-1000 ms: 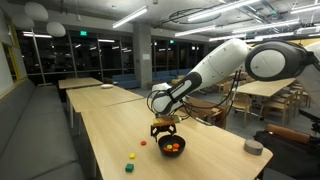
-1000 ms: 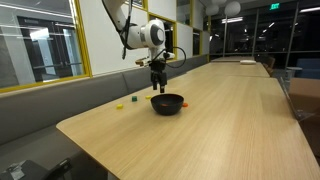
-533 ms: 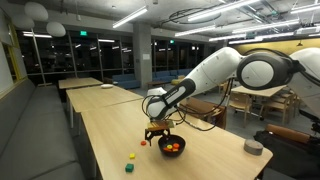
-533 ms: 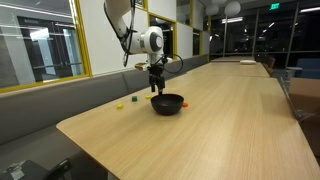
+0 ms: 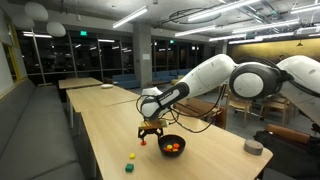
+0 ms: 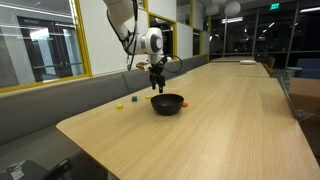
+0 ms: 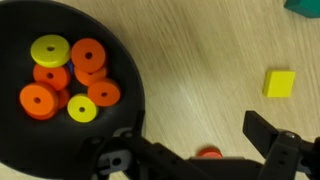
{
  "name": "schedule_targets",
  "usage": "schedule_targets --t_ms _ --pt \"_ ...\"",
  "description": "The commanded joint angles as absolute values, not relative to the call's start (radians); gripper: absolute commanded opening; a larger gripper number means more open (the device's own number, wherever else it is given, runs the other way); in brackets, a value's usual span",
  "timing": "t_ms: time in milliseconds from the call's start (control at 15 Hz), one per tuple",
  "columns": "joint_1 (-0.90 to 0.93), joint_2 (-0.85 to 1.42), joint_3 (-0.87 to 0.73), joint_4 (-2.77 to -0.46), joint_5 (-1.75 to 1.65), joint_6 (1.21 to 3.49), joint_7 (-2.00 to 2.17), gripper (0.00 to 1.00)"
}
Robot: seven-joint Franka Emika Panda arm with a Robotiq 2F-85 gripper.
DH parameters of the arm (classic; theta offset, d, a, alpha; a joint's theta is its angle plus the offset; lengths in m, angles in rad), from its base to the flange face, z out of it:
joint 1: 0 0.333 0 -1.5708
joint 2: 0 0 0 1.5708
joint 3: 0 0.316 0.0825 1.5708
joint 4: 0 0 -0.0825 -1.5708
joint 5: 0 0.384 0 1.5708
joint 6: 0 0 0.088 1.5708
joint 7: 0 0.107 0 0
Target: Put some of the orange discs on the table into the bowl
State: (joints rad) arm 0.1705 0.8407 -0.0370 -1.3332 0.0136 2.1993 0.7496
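The gripper point(image 7: 190, 135) is hovering with fingers point(image 7: 278, 155) spread wide, grasping nothing. An orange disc point(image 7: 208, 153) is lying on the table point(image 7: 200, 60) between them, and the bowl point(image 7: 130, 72) is sitting just outside one finger. The disc is probably light, stiff and thin, so pinching across its rim seems best.

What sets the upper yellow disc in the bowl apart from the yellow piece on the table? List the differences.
Shape: the yellow disc is round; the yellow piece is square.
Place: the yellow disc lies inside the bowl among orange discs; the yellow piece lies on the bare table.
Shared: both are bright yellow and lie flat.
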Motion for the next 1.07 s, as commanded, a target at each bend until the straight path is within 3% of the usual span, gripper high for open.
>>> schedule_targets --t_ms 0,1000 --pt "0.184 0.918 -0.044 -1.180 0.017 2.160 0.743 1.00" --pt "0.181 1.208 -0.059 -0.815 0.014 2.121 0.725 1.00"
